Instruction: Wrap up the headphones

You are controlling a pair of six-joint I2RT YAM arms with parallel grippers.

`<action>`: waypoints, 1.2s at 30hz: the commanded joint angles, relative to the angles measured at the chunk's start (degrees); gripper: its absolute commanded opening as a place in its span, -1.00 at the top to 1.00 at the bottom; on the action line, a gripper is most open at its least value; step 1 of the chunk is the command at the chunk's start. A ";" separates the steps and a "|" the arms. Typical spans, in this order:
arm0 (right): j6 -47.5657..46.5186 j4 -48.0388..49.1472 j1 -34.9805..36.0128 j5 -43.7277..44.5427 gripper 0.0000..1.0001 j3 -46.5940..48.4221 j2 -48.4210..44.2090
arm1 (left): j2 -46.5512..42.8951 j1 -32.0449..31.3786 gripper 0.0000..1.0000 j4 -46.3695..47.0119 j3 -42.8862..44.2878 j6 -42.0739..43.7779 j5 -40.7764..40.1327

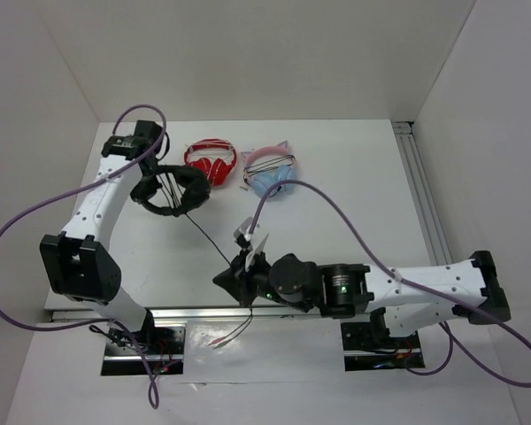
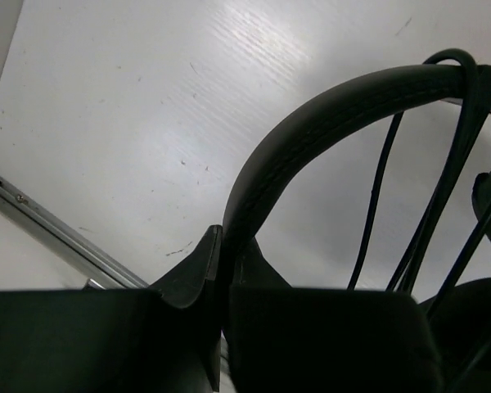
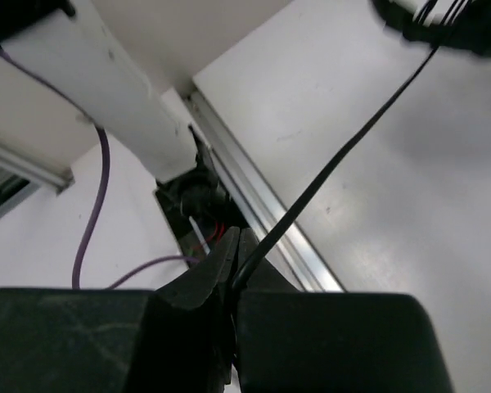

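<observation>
Headphones (image 1: 195, 188): black, over the far left of the tabletop (image 1: 372, 168).
Cable (image 1: 209, 239): thin, stretched from them to the right pincer (image 3: 231, 260); its end is visible.
Left pincer (image 2: 222, 246): pinching the headband (image 2: 327, 106); the rest is mostly cut off up close.
Right pincer: pinching the cable.

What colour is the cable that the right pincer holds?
Black; the cable shows best in the right wrist view.

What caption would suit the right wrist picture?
The right jaws, shut on the headphones' black cable, hold it taut over the table.
</observation>
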 commanded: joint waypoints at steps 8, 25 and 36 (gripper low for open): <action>-15.46 -35.52 -9.61 17.11 1.00 27.41 4.97 | -4.89 -16.88 1.00 17.81 -16.83 14.02 3.53; -29.28 -32.83 -41.95 12.48 1.00 23.85 7.80 | -25.07 -47.12 1.00 13.42 -22.47 17.28 13.02; -21.20 -18.64 -54.28 -30.35 1.00 15.42 9.21 | -28.10 -48.18 1.00 3.31 4.49 15.87 17.06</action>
